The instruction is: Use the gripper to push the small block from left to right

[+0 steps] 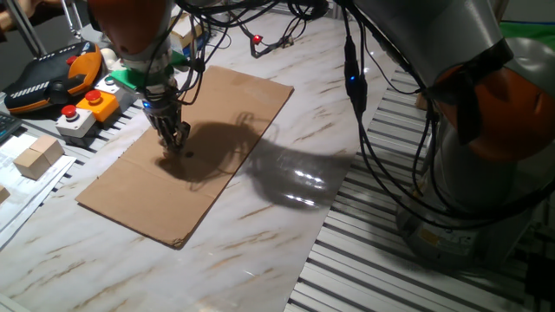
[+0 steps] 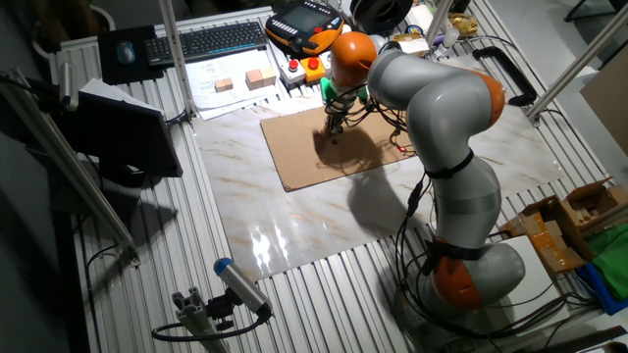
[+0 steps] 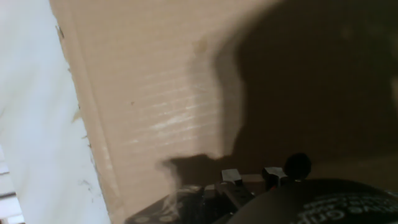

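From the left in one fixed view: wooden blocks (image 1: 36,157) and button box (image 1: 87,108) sit off the cardboard sheet (image 1: 208,130), well apart from the action. Gripper (image 1: 176,141) is down at the sheet, approx mid-sheet, fingertips at or just above it; jaws look narrow, but can't tell for sure. Small block: can't pick it out w/ certainty; a dark speck by the fingertips may be it, so its side and long axis are unknown. Hand view shows bare cardboard, shadow, marble at left and gripper parts at the bottom. Sheet is flat w/ free room to the right, marble tabletop (image 1: 260,234) beyond.
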`<state>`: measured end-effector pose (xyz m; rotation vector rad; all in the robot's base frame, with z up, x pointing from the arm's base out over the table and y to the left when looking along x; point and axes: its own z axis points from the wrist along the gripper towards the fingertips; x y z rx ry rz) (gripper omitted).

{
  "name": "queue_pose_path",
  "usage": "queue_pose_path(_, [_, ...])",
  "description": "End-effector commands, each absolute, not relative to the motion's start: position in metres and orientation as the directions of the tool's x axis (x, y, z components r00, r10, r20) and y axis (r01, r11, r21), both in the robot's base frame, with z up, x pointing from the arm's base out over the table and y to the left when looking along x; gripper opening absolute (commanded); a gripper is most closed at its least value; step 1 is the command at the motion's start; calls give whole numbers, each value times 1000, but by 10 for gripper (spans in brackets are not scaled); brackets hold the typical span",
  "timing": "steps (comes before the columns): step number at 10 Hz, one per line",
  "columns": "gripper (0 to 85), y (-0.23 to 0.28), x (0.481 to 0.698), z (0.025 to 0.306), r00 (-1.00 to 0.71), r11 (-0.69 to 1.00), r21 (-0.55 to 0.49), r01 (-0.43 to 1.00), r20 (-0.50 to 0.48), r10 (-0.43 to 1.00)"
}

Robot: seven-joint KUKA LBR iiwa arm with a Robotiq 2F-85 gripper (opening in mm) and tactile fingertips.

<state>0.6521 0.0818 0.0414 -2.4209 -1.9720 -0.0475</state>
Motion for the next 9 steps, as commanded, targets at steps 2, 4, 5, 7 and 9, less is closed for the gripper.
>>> queue_pose_path(2, [10,86,652,41,202,-202,3,979,41,979])
queue_pose_path(4, [10,92,652,41,203,-204,2,979,43,978])
queue_pose_path(5, [10,95,651,41,208,-208,1,978,41,977])
queue_pose_path(7, [10,103,651,42,220,-220,-4,975,40,975])
queue_pose_path(9, [10,109,650,42,227,-227,-4,974,38,973])
